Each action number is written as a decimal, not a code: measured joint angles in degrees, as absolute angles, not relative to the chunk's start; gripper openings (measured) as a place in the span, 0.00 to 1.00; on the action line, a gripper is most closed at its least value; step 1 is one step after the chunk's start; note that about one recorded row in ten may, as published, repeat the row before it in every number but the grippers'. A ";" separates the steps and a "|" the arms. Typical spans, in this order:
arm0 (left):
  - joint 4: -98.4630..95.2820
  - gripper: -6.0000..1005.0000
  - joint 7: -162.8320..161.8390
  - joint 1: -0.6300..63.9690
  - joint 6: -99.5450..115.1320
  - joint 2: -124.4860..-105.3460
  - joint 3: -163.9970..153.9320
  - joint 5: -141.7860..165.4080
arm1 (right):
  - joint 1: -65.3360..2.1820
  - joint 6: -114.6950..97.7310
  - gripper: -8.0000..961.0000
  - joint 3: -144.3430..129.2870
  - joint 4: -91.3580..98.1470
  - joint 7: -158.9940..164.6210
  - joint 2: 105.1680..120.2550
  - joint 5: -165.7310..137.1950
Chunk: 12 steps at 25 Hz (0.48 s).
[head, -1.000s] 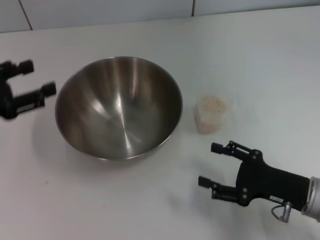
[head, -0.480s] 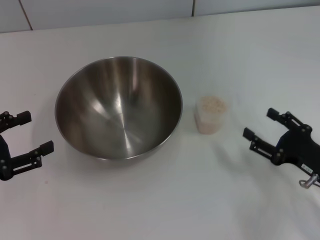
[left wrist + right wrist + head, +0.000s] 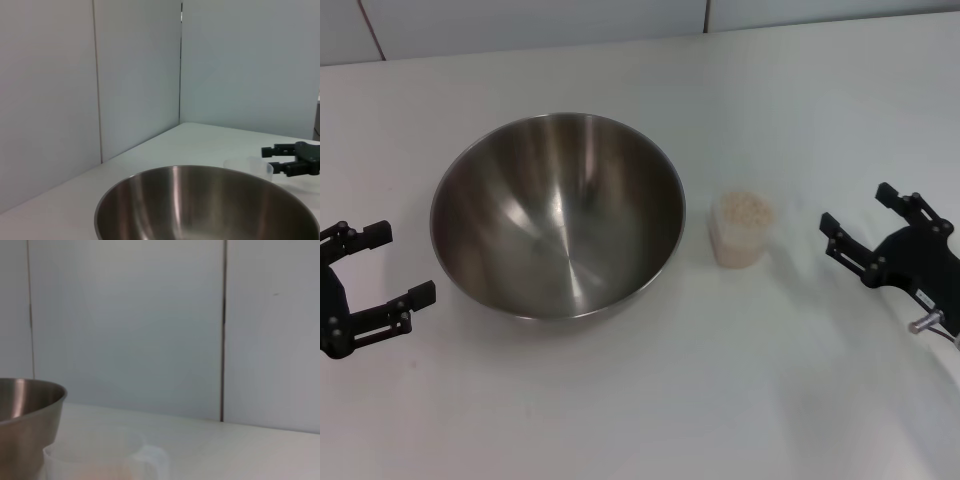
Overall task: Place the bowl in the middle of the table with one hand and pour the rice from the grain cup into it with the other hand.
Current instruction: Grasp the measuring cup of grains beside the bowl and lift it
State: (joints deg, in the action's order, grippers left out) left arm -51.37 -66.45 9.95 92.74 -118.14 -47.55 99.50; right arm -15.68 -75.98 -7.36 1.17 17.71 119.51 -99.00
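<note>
The steel bowl point(image 3: 557, 213) stands empty on the white table point(image 3: 650, 400), left of centre. It also shows in the left wrist view point(image 3: 210, 205) and the right wrist view point(image 3: 25, 425). The clear grain cup point(image 3: 742, 230) stands just right of the bowl, upright, with rice point(image 3: 746, 207) in it. Its rim shows in the right wrist view point(image 3: 100, 460). My left gripper point(image 3: 378, 264) is open and empty, left of the bowl. My right gripper point(image 3: 860, 208) is open and empty, right of the cup, apart from it. It also shows far off in the left wrist view point(image 3: 274, 159).
A grey panelled wall point(image 3: 520, 20) runs along the table's far edge. Bare tabletop lies in front of the bowl and cup.
My right gripper swung from the front of the table up to the right of the cup. My left gripper dropped from the bowl's far left to its near left. Bowl and cup have not moved.
</note>
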 joint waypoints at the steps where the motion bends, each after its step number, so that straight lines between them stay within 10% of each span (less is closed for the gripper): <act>1: -51.44 0.84 -66.51 9.99 92.76 -118.14 -47.57 99.55 | -16.26 -75.37 0.86 -7.44 1.08 17.71 119.51 -99.09; 12: -51.70 0.84 -66.78 10.02 92.81 -118.12 -47.70 99.59 | -20.50 -68.80 0.86 -9.89 -1.07 17.65 119.57 -99.57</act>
